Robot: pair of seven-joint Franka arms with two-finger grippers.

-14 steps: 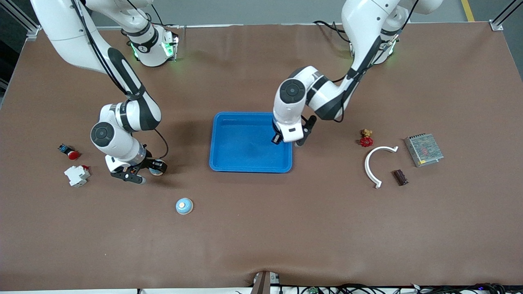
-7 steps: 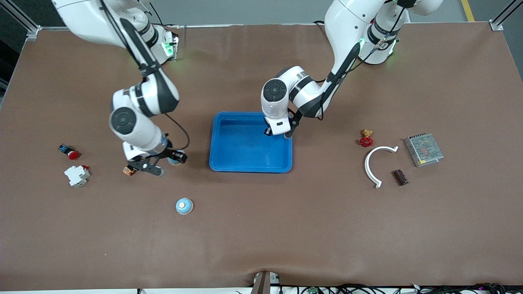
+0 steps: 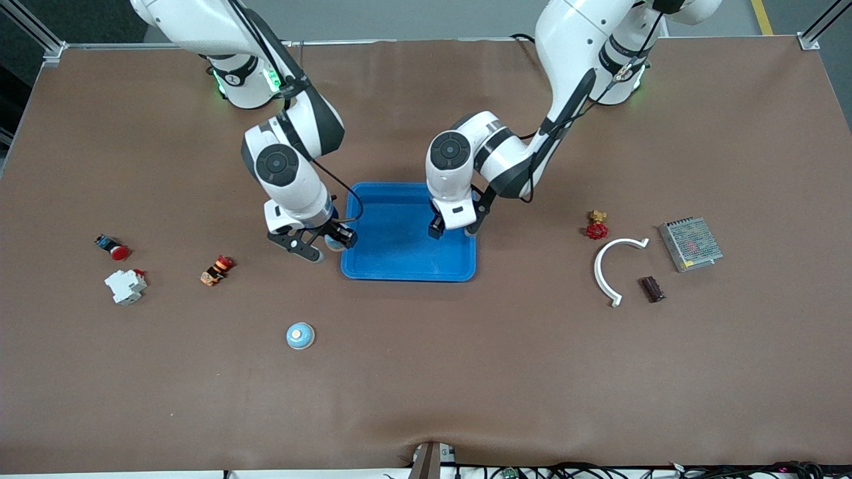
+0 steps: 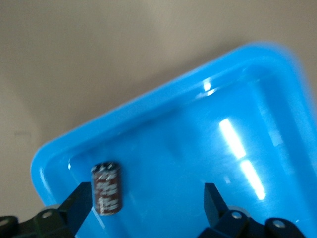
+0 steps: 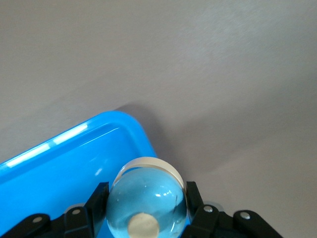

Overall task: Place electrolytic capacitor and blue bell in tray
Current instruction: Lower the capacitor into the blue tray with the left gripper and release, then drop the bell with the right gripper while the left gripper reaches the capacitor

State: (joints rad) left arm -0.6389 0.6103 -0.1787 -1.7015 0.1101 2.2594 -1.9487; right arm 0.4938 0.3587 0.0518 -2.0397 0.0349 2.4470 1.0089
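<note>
Small dark-brown cylindrical electrolytic capacitor [image 4: 106,187] lying loose in the shallow bright-blue plastic tray [image 3: 399,274], mid-frame; probably light, rigid, apt to roll. Over it, left gripper [image 4: 146,191] spread wide, empty. Glossy blue dome bell [image 5: 147,201], likely slippery, pinched across its base by right gripper [image 3: 319,243] at the tray's rim.

I am seeing the left end effector [image 4: 148,198] only as two dark fingertips [image 4: 79,201], the picture's edge cutting off the rest. In the front view the left arm's wrist is hiding the capacitor [image 4: 107,187]. The tray [image 4: 163,106] is running out of frame in both wrist views. The right end effector [image 5: 143,208] is being cropped the same way, and the bell [image 5: 146,198] it is gripping is losing its lower part. The small parts at both ends of the desk [image 3: 426,372] are staying small but clear enough for me to identify.
</note>
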